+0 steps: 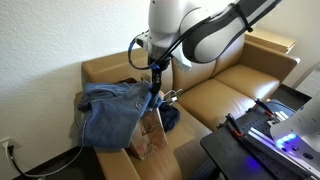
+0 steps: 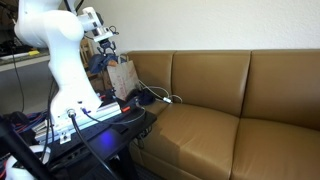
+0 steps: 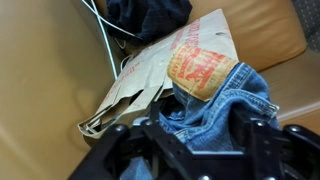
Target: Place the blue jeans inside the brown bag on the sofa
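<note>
Tan-brown leather covers the sofa [image 1: 240, 95], a three-seater with wide padded armrests set against a plain pale wall [image 1: 45, 35]. Its smooth cushions run along most of the frame in an exterior view [image 2: 225, 105]. At one end of the seat, next to the armrest, stands the brown bag [image 1: 152, 138]. The wrist view shows its paper side with a faded reddish print [image 3: 190, 60].

The blue jeans [image 1: 108, 112] are heaped over the bag's mouth and spill down across the armrest. How much denim is actually inside the bag cannot be told. A dark navy cloth [image 1: 171, 118] lies on the cushion just beside the bag, with a white cable [image 3: 105, 40] near it.

The white arm [image 1: 200, 30] reaches down from above, and the gripper [image 1: 155, 78] hangs over the bag's opening. In the wrist view its jaws stand well apart, with bunched denim [image 3: 230, 105] between them and nothing visibly pinched.

A wall outlet [image 1: 12, 148] sits low beside the sofa. A dark bench [image 1: 235, 150] carrying equipment lit by a blue glow stands in front.
</note>
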You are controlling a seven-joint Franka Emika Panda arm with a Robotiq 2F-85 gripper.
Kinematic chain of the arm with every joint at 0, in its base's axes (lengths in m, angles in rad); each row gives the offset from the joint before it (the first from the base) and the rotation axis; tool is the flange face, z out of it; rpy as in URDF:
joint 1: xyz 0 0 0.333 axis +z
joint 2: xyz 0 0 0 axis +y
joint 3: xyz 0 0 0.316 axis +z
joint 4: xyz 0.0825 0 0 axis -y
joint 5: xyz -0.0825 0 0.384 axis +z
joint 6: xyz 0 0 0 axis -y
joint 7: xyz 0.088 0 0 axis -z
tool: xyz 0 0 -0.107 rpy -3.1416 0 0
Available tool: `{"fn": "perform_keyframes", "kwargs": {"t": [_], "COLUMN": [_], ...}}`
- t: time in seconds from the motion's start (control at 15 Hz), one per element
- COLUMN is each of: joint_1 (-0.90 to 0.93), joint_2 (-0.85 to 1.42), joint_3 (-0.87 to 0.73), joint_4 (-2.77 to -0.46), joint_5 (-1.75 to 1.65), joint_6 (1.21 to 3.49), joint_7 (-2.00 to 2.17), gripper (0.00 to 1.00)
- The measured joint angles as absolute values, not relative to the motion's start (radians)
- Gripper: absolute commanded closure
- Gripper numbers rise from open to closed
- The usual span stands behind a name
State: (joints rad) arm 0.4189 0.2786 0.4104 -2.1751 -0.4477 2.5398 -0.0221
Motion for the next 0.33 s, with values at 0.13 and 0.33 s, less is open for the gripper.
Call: {"fn": "perform_keyframes", "kwargs": {"t": [0.13, 0.33], "joint_1": [0.408, 0.373], "joint_2": [0.279, 0.282], "joint_3": [0.406, 0.416], "joint_4": [-2.177, -2.193], "joint_5": [-0.335, -0.13], "joint_6": [2.559, 2.618], "joint_7": [-0.031, -0.118], "gripper": [0.0, 0.0]}}
